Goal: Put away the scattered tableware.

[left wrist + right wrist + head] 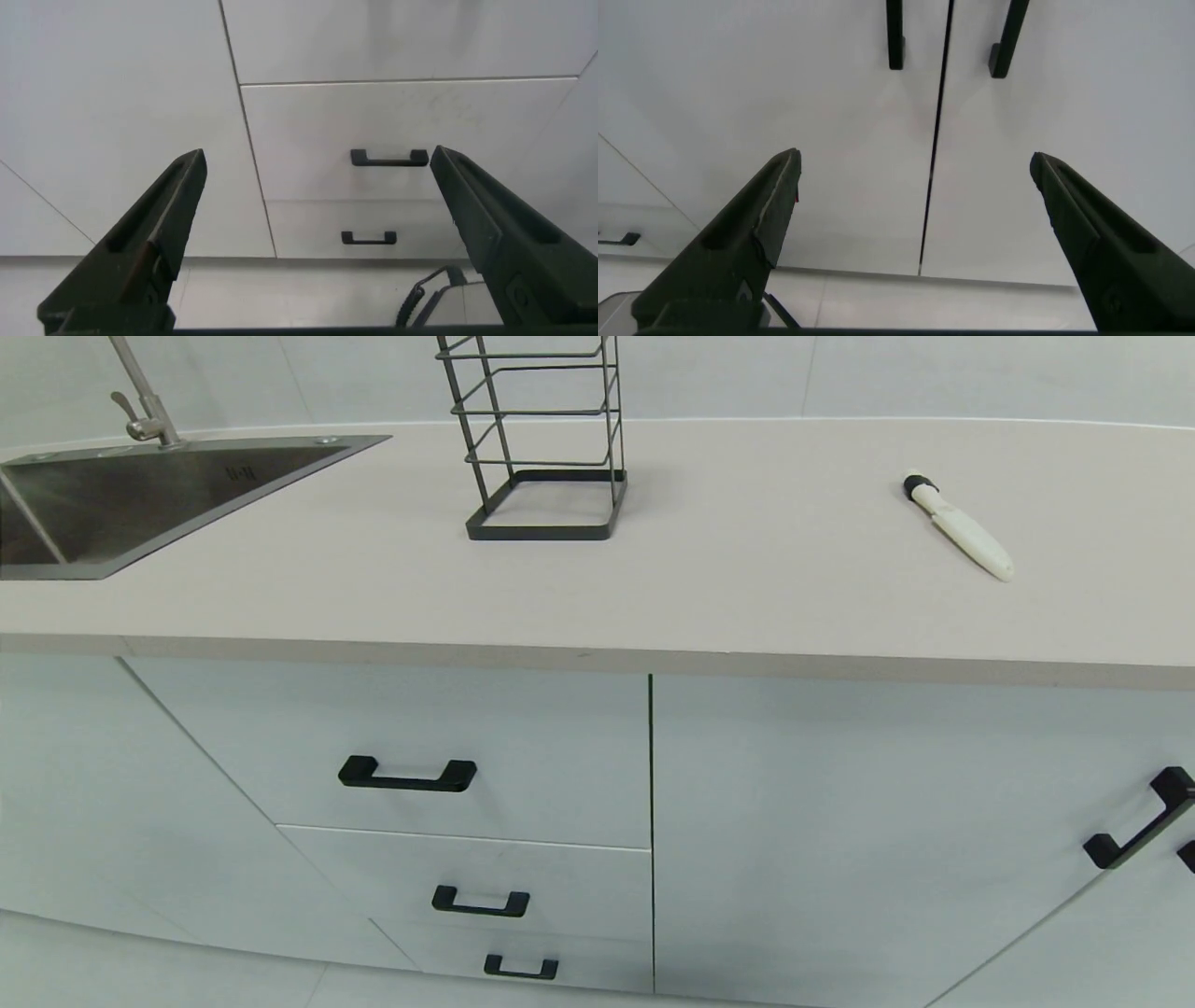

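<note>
A cream-handled utensil with a black end point(960, 527) lies on the counter point(766, 569) at the right. A black wire rack point(541, 439) stands upright near the counter's back middle, with nothing in it. My left gripper point(318, 168) hangs open low down, facing the white drawer fronts and their black handles point(390, 158). My right gripper point(915, 173) is also open with nothing between its fingers, facing white cabinet doors with two black handles point(895, 35).
A steel sink point(140, 495) with a tap point(140, 392) sits at the counter's left back. Below the counter are three drawers with black handles point(407, 775) and cabinet doors to the right. The floor lies below.
</note>
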`<state>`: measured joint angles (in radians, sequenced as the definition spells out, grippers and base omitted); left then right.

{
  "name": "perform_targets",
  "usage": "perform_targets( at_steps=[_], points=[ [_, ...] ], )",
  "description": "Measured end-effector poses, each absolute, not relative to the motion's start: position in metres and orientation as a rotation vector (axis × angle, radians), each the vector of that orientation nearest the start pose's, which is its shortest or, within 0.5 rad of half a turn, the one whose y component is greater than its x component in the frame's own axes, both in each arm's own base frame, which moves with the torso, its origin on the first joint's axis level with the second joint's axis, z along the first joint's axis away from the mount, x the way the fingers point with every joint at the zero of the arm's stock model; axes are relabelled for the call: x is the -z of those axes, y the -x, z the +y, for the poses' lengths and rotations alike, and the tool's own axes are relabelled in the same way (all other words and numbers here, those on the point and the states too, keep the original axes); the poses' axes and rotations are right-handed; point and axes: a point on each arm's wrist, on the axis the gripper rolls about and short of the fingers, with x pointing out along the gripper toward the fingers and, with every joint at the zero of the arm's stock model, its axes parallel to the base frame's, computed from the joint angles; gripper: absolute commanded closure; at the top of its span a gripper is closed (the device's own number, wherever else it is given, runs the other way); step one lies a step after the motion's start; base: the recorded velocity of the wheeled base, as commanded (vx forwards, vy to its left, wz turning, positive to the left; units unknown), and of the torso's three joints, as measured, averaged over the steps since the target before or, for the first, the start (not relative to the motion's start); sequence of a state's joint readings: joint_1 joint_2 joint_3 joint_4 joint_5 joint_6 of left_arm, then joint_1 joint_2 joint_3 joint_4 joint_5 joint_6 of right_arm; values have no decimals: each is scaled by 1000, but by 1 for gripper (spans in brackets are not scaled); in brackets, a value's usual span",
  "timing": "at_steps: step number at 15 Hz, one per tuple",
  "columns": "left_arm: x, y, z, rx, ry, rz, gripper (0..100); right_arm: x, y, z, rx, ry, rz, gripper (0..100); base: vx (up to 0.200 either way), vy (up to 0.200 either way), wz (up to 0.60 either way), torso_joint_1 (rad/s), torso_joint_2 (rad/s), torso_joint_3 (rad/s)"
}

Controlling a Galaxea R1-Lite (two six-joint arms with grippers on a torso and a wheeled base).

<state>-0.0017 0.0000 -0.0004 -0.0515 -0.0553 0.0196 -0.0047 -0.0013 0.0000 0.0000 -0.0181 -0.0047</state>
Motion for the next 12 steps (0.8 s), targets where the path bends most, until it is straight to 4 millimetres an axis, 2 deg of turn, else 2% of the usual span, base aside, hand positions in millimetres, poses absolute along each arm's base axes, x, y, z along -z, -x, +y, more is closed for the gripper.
perform_targets(
  at_steps=[8,10,12],
  points=[
    [-80,23,-1,57,-41,-51,0,-75,23,0,23,6,-1,0,0,0,0,0,0,0],
    [-80,23,-1,56,-41,-49,0,-75,23,0,23,6,-1,0,200,-200,0,5,-2,0],
    [-80,23,-1,58,-40,-50,0,-75,23,0,24,6,-2,0,0,0,0,0,0,0]
  ],
)
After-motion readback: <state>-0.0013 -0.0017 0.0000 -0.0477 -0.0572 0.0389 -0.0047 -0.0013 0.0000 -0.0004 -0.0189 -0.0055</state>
